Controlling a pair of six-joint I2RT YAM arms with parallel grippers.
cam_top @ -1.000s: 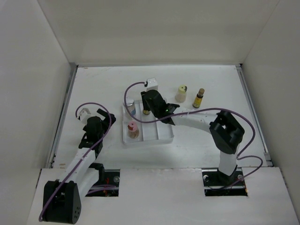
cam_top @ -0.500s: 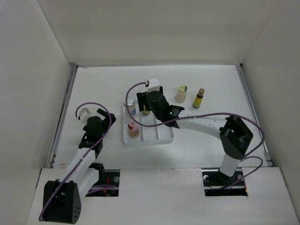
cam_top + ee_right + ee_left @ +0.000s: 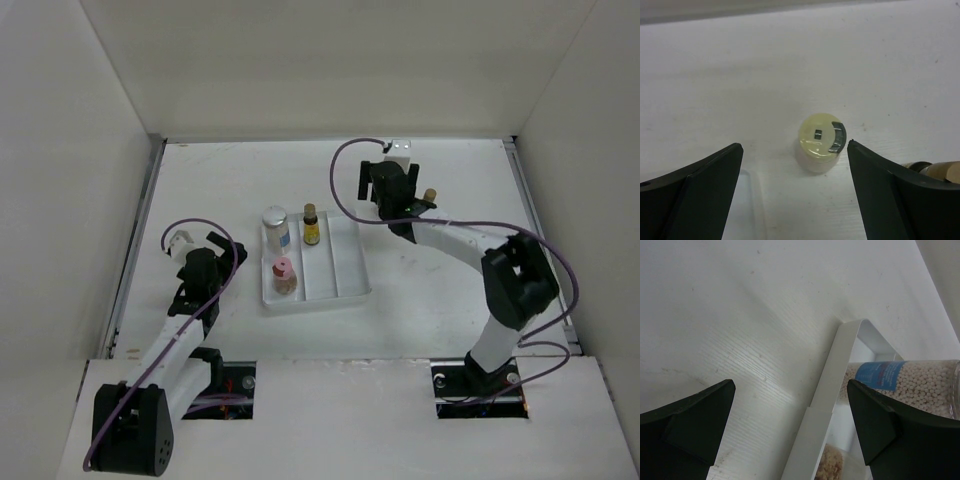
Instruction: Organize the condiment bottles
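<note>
In the tray (image 3: 345,262), a far bottle (image 3: 275,225) and a near bottle (image 3: 284,277) share the left compartment, and a third bottle (image 3: 311,226) stands in the middle one. A fourth bottle (image 3: 821,142) and a fifth bottle (image 3: 429,193) stand on the desk (image 3: 220,190), farther right.

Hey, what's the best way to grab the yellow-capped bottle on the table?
Pinch the yellow-capped bottle across its round body just under the cap, coming straight down from above: it stands upright with its cap facing up. Keep the jaws off the brown-capped bottle close beside it.

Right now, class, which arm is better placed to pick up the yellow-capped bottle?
Right. The right gripper, open, hangs directly over the yellow-capped bottle; the left arm sits left of the tray.
</note>
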